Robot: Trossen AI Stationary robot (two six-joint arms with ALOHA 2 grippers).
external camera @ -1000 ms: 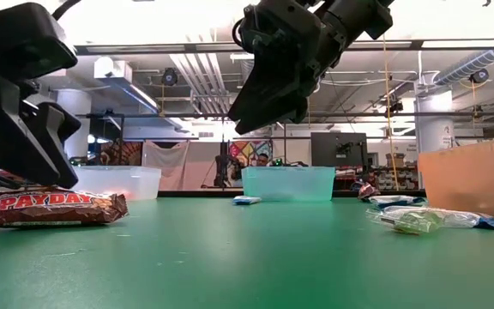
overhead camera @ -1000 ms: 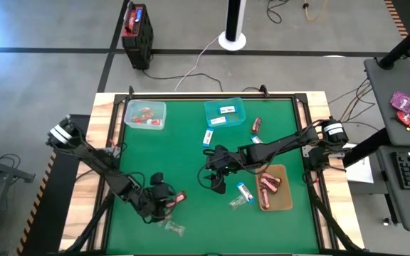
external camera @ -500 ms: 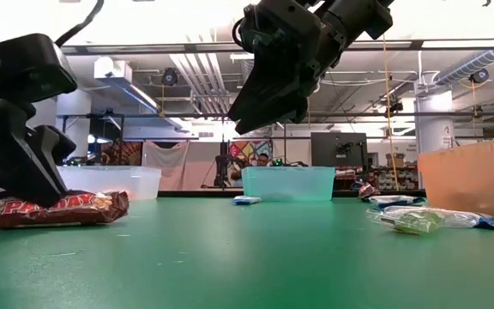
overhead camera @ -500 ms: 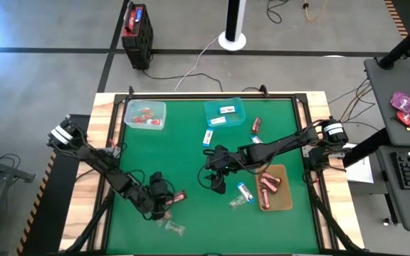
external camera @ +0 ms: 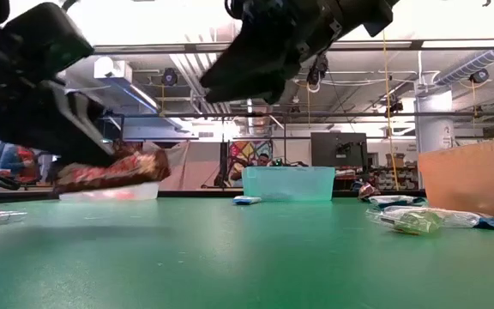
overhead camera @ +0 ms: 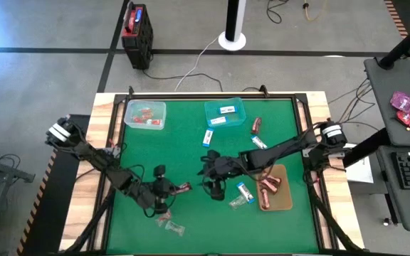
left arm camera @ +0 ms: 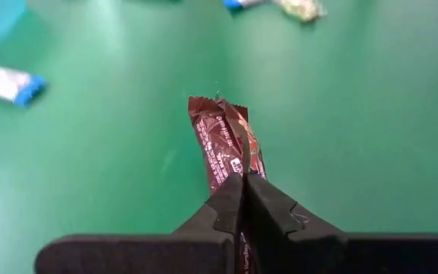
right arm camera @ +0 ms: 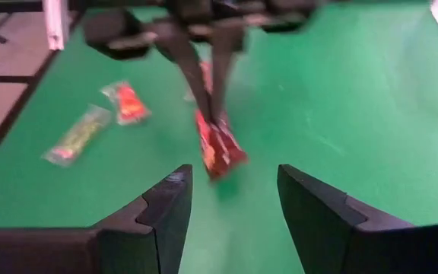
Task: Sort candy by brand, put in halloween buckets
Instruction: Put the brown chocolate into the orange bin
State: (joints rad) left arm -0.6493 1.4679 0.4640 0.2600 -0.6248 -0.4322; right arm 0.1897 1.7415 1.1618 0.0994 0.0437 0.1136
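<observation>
Candy is spread over the green surface [overhead camera: 191, 153], and one dark red-brown bar [left arm camera: 226, 144] is pinched near its middle in the left claw [left arm camera: 245, 185], whose fingers are pressed together on the wrapper. In the low view the bar hangs tilted, clear of the surface; its lettering cannot be read there or in the left wrist view. The left claw sits over the near-left part of the surface [overhead camera: 164, 190], with two clear twists [overhead camera: 170, 225] lying just nearer the edge below it.

The right claw [overhead camera: 212, 186] is near the middle of the surface, its fingers [right arm camera: 162, 209] spread apart with nothing between them, facing the held bar.

Three containers stand on the surface: a pale mint bucket [overhead camera: 130, 108] at the far left holding red-pink sweets, a teal bucket [overhead camera: 241, 108] at the far middle with two white-and-blue packets in it, and an amber tray [overhead camera: 286, 203] at the right holding several red-brown bars. Loose white-and-blue packets [overhead camera: 208, 137] lie between the teal bucket and the right claw, another lies beside the tray [overhead camera: 245, 191], and one red-brown bar [overhead camera: 256, 125] lies just right of the teal bucket. No brand names can be read on any of these.
</observation>
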